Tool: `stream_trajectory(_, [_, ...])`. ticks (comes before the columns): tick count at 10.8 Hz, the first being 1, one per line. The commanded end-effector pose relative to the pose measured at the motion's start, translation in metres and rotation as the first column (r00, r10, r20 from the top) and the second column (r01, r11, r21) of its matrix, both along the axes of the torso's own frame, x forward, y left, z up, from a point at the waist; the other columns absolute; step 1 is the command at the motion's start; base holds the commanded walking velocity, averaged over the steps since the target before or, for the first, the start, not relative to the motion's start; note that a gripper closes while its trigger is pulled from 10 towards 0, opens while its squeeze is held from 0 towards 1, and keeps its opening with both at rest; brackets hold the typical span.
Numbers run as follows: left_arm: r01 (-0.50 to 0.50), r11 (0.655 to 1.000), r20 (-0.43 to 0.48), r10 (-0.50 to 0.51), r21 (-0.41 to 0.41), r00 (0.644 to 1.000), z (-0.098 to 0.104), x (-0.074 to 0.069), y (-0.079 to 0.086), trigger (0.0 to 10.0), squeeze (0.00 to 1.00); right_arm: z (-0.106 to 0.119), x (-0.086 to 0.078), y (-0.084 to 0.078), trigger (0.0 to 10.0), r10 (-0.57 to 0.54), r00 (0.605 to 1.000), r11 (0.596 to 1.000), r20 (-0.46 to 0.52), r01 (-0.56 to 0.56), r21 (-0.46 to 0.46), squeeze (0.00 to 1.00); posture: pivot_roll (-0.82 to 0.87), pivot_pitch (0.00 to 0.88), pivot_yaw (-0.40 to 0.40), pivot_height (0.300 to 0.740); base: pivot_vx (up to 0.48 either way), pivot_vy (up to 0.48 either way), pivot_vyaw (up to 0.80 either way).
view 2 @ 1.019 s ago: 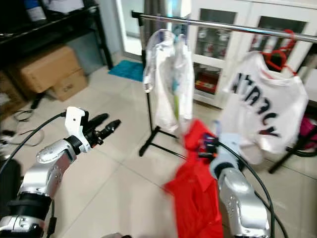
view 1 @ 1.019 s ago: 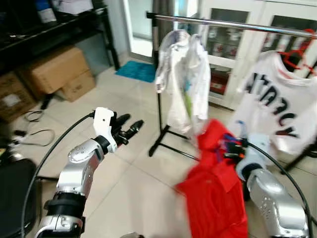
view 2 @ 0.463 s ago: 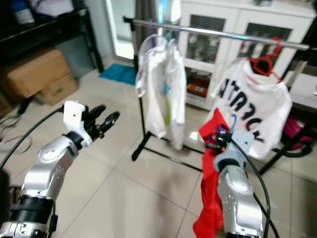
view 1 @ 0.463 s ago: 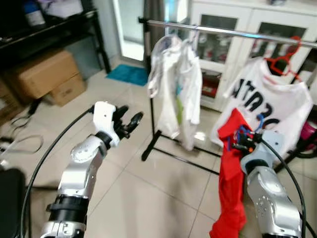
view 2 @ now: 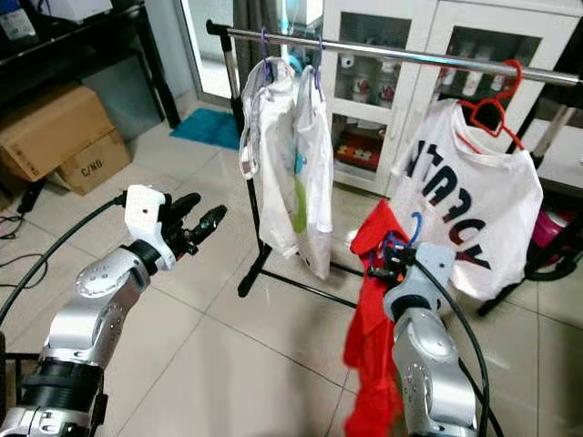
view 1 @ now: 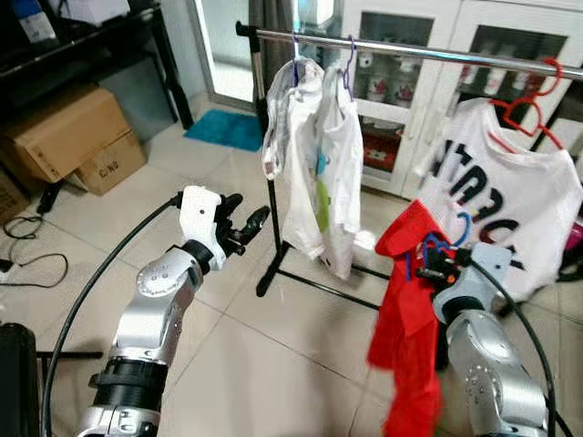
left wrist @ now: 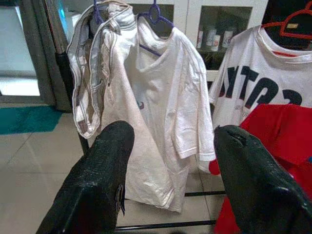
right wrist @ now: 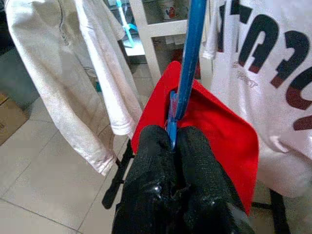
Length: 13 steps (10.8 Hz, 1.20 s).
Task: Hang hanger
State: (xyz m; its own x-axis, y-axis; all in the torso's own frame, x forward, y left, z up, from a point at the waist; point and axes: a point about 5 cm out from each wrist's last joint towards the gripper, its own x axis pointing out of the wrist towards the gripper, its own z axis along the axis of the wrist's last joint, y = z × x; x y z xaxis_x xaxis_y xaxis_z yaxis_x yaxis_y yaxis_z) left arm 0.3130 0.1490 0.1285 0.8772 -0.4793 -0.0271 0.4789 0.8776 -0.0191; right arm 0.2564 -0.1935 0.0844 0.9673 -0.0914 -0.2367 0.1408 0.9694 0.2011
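Far left, against the wall: brown cardboard boxes (view 1: pixel 68 137) on the tiled floor under a black shelf unit. Not part of the job.

Left gripper (view 1: pixel 248 224): arm raised in front of the body, fingers spread wide, nothing between them. The left wrist view looks between the two fingers at the hanging clothes; the gripper is well short of them and touches nothing.

Silver clothes rail (view 1: pixel 410 47) runs across the room at head height on a black stand. At its left end, two white garments (view 1: pixel 314 155) already hang on purple hangers. Then a bare stretch of rail. Further right, a white T-shirt with black lettering (view 1: pixel 510 200) hangs on a red hanger (view 1: pixel 533 105).

Right gripper (right wrist: pixel 171 146): fingers closed tight on the neck of the blue plastic hanger (view 1: pixel 435 246), which carries a red shirt (view 1: pixel 405 328). The hanger sits low, well below the rail and in front of the lettered T-shirt; the red shirt dangles freely toward the floor.

Progress, as judged: pick-up done, garment carried to the rack. The hanging itself is not yet done; the blue hook is nowhere near the bar. Remaining: lift the hanger above rail height, set the hook over the bare stretch between the white garments and the lettered T-shirt, then release.
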Motion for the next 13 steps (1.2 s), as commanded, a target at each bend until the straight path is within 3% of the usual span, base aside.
stream_trajectory(1, [0.002, 1.0, 0.009, -0.002, 0.018, 1.0, 0.0026, -0.0006, -0.0014, 10.0, 0.0, 0.0118, -0.0011, 0.001, 10.0, 0.009, 0.998, 1.0, 0.063, -0.009, -0.007, 0.0, -0.18, 0.0, 0.073, 0.74, 0.337, 0.0, 0.0])
stream_trajectory(3, [0.01, 1.0, 0.005, -0.01, 0.017, 1.0, 0.0019, -0.0004, -0.0038, 10.0, 0.0, 0.0131, -0.0017, -0.0013, 10.0, 0.0, 0.998, 1.0, 0.067, 0.0, -0.005, 0.0, -0.18, 0.0, 0.076, 0.74, 0.339, 0.0, 0.0])
stream_trajectory(6, [0.017, 1.0, 0.002, -0.017, 0.023, 1.0, 0.0007, -0.0012, -0.0049, 10.0, 0.0, 0.0139, -0.0036, -0.0026, 10.0, -0.002, 0.997, 1.0, 0.071, 0.003, -0.01, 0.0, -0.19, 0.0, 0.076, 0.74, 0.336, 0.0, -0.6])
stream_trajectory(13, [0.034, 0.999, 0.001, -0.034, 0.041, 0.999, -0.0007, -0.0042, -0.0062, 10.0, 0.0, 0.0146, -0.0047, -0.0043, 10.0, 0.002, 0.997, 1.0, 0.079, -0.001, -0.019, 0.0, -0.19, 0.0, 0.072, 0.74, 0.34, 0.0, 0.0])
